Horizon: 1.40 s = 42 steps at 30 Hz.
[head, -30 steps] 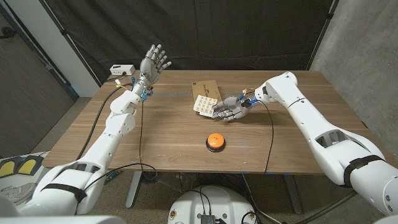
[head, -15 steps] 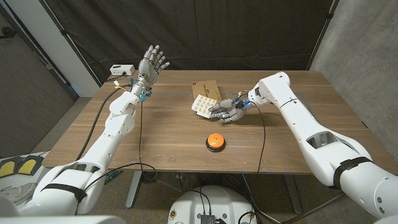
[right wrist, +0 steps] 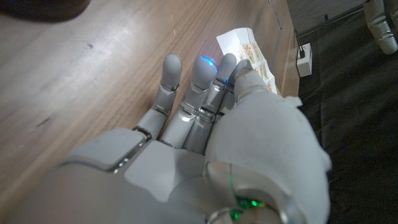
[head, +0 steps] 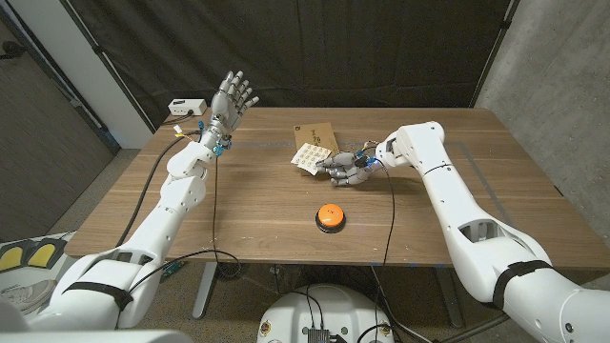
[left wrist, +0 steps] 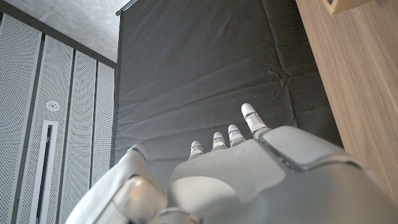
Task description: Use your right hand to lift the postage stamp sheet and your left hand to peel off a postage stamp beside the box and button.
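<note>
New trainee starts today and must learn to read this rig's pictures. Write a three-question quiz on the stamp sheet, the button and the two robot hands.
1. True or false: the left robot hand is raised above the table, fingers spread, holding nothing.
2. Which thing lies nearest the table's front edge? A) the stamp sheet B) the orange button C) the brown box
3. Fill in: the right robot hand is at the edge of the ____.

Key: 1 true; 2 B; 3 stamp sheet. Whether the right robot hand already pinches the sheet cannot be told.
</note>
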{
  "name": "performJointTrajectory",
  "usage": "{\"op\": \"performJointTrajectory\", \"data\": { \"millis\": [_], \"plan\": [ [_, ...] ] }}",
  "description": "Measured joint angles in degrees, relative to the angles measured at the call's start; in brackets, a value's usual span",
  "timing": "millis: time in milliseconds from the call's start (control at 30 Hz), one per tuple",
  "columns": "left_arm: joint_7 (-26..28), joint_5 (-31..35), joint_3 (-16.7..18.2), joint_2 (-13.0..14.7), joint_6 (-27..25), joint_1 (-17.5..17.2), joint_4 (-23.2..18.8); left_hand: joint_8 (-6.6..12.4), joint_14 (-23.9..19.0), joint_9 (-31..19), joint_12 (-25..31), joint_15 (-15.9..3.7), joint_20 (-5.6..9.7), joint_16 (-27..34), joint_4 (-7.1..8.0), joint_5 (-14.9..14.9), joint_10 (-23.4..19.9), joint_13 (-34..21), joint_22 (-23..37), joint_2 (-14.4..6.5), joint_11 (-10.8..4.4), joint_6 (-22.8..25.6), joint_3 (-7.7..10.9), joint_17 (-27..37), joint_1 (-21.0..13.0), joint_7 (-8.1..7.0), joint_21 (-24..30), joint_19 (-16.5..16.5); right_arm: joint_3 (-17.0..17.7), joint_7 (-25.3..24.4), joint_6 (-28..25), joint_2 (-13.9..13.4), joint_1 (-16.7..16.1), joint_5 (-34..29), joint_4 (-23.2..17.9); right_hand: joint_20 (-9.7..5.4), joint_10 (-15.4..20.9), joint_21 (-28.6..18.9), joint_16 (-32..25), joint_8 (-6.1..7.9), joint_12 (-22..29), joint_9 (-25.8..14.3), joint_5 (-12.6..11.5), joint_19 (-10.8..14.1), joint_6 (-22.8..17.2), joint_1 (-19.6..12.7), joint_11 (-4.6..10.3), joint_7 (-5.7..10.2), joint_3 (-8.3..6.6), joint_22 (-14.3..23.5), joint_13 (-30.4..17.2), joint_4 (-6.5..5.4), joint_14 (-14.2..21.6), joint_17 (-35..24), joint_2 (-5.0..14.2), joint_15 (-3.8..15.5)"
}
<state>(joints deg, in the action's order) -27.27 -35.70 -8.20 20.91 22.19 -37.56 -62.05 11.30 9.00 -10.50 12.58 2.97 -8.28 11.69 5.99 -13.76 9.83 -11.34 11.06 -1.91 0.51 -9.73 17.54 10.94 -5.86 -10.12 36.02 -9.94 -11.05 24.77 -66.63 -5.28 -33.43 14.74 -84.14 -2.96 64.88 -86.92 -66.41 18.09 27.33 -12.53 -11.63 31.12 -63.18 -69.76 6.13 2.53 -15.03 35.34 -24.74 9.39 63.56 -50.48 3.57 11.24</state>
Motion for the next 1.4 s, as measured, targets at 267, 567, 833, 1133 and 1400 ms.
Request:
{"op": "performJointTrajectory", "data": {
  "millis": [267, 567, 833, 1133, 1400],
  "plan": [
    [-0.13, 0.66, -0.82, -0.01, -0.59, 0.79, 0.27, 0.00, 0.00, 0.00, 0.00, 0.00, 0.00, 0.00, 0.00, 0.00, 0.00, 0.00, 0.00, 0.00, 0.00, 0.00, 0.00, 0.00, 0.00, 0.00, -0.22, 0.00, 3.38, -1.28, 9.90, 0.69, -4.63, 1.87, -2.72, 0.07, 0.00, 0.00, -0.16, 0.70, 2.33, -0.01, -2.28, -1.61, -0.10, 0.85, 0.00, -0.11, -0.49, -2.50, -3.10, -0.49, -0.01, -3.55, -0.85, -0.01],
    [2.10, 3.23, -1.70, 0.56, -0.29, 0.99, -0.56, 3.12, -2.56, -0.29, 0.98, 0.19, 0.00, 0.00, -4.51, 0.17, -2.86, 0.00, 0.00, 1.01, 0.28, 3.85, 1.15, 0.00, -6.47, -0.80, -0.66, 0.00, 5.94, -3.16, 24.12, 0.74, -9.66, 2.94, -5.20, 0.09, 0.00, 0.00, -0.16, 1.01, 4.09, -0.03, -4.50, -2.72, -0.10, 1.91, 0.00, -0.11, -1.29, -4.72, -5.92, -0.60, -0.01, -6.55, -1.30, -0.01],
    [8.58, 9.51, -3.06, 2.81, 0.88, -0.28, -4.19, 8.64, -6.26, -1.10, 4.52, -0.52, 0.00, 1.31, -10.88, 2.22, -10.49, -1.80, 0.57, 0.87, -0.44, 21.48, 3.91, 1.15, -16.27, 0.49, -1.51, 0.00, 7.36, -5.02, 39.30, 0.91, -12.80, 4.01, -4.33, 0.31, 0.00, -0.45, 0.33, 1.07, 5.19, -0.03, -5.72, -3.34, -0.10, 2.24, 0.00, -0.11, -2.14, -5.74, -7.83, -0.55, -0.01, -7.97, -1.63, -0.01],
    [17.30, 20.59, -5.55, 6.39, 1.51, -1.11, -8.93, 9.56, -4.99, -1.35, 4.63, 0.74, -2.07, 0.95, -15.60, 2.23, -9.52, -3.00, 0.52, 3.80, -2.06, 23.95, 5.28, 1.47, -25.24, -2.08, -2.40, 0.00, 6.74, -6.95, 51.20, 0.15, -14.25, 3.69, -2.69, 0.31, 0.00, -1.31, 0.74, 1.43, 6.38, -0.07, -6.99, -3.34, -0.09, 2.58, -0.01, -0.12, -2.62, -6.67, -9.59, -0.54, -0.12, -9.81, -1.97, -0.11],
    [21.79, 28.33, -9.26, 10.35, 2.10, 0.08, -12.85, 9.56, -2.62, -1.54, 3.72, 1.86, -2.65, 0.51, -15.98, 1.34, -7.75, -3.45, 0.38, 6.60, -2.88, 24.06, 4.90, 1.73, -28.91, -2.18, -3.33, -0.04, 5.10, -9.64, 60.20, -1.48, -15.10, 1.68, -2.35, 0.09, 6.04, -1.63, 0.99, 1.40, 7.44, -0.14, -7.89, -3.55, -0.93, 2.89, 0.59, -1.13, -3.28, -7.42, -11.07, -0.38, -2.16, -11.17, -2.29, -0.27]
  ]
}}
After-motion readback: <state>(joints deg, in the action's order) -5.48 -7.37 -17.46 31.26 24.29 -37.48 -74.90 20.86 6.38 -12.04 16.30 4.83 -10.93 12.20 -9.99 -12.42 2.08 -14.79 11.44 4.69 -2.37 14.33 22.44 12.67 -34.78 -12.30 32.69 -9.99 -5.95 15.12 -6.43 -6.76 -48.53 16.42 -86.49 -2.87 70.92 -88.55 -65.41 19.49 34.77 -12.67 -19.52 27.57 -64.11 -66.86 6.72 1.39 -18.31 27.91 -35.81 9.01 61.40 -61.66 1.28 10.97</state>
